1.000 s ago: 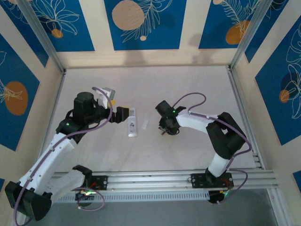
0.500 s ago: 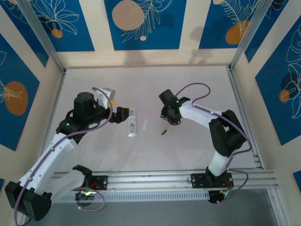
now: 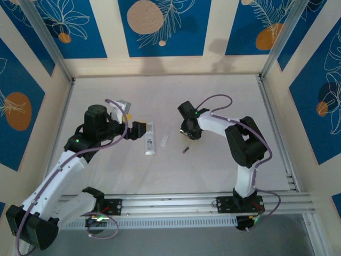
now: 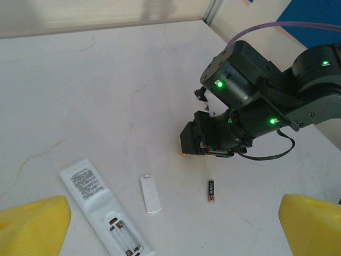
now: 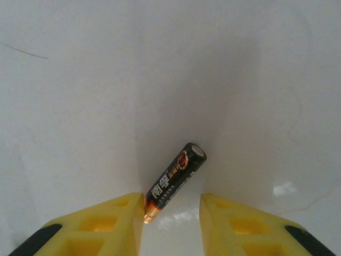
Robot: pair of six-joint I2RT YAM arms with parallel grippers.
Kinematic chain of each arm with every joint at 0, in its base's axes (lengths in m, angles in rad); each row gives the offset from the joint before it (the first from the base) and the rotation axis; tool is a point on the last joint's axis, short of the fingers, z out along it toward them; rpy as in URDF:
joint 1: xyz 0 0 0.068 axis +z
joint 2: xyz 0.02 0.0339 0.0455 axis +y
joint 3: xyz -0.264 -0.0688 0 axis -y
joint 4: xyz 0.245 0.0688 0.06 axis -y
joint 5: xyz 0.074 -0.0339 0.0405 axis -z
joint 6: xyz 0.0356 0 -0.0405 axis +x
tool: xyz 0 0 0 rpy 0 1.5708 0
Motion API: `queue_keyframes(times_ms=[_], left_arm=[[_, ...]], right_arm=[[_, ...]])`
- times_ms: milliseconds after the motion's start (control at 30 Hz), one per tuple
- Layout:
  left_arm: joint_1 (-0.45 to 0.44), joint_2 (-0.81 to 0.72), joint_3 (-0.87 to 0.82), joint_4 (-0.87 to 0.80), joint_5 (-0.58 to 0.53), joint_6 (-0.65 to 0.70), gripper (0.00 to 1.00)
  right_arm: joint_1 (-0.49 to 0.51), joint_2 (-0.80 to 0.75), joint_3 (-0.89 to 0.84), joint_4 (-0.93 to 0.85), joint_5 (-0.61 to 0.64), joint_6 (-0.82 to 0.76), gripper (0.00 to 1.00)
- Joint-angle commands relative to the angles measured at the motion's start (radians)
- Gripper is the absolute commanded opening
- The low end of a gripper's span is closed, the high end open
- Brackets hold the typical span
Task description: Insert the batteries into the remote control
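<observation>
The white remote control lies face down, its empty battery bay uncovered, partly between my left gripper's wide-open yellow fingers. In the top view the left gripper sits just left of the remote control. One battery lies loose on the table, also visible from above. My right gripper points down at the table beyond it. The second battery lies slanted between its open fingers, its gold end touching the left finger. Nothing is clamped.
The loose white battery cover lies between the remote and the free battery, as the top view shows. The white table is ringed by walls and a metal rail along the near edge.
My right gripper has left the spot where one battery now lies uncovered and moved farther back on the table, then slightly left. The left arm has stayed still.
</observation>
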Motion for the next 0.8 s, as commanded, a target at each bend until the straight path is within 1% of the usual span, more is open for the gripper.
queue_keyframes(times_ms=[0,267,333,400,500,533,600,700,767], left_arm=[[0.005,0.007,-0.008,0.010,0.004,0.014,1.00],[0.005,0.039,0.009,0.008,0.004,-0.039,1.00],[0.005,0.055,0.018,0.002,0.001,-0.059,1.00],[0.005,0.069,0.032,-0.002,-0.007,-0.088,1.00],[0.004,0.102,0.069,-0.033,-0.027,-0.169,1.00],[0.005,0.118,0.090,-0.055,-0.030,-0.204,0.99],[0.005,0.147,0.131,-0.094,-0.028,-0.272,0.91],[0.006,0.197,0.191,-0.120,0.012,-0.372,0.81],[0.009,0.232,0.215,-0.112,0.056,-0.429,0.74]], right_arm=[[-0.004,0.036,0.006,-0.020,-0.022,-0.019,0.31],[-0.010,0.007,-0.005,-0.010,-0.048,-0.053,0.22],[-0.013,-0.015,-0.012,0.011,-0.060,-0.074,0.12],[-0.013,-0.044,-0.017,0.031,-0.072,-0.107,0.11],[-0.004,-0.110,-0.020,0.059,-0.086,-0.196,0.11],[0.003,-0.141,-0.031,0.089,-0.106,-0.248,0.12],[0.031,-0.218,-0.077,0.184,-0.176,-0.367,0.13],[0.095,-0.345,-0.153,0.316,-0.269,-0.522,0.15],[0.138,-0.410,-0.177,0.365,-0.310,-0.593,0.15]])
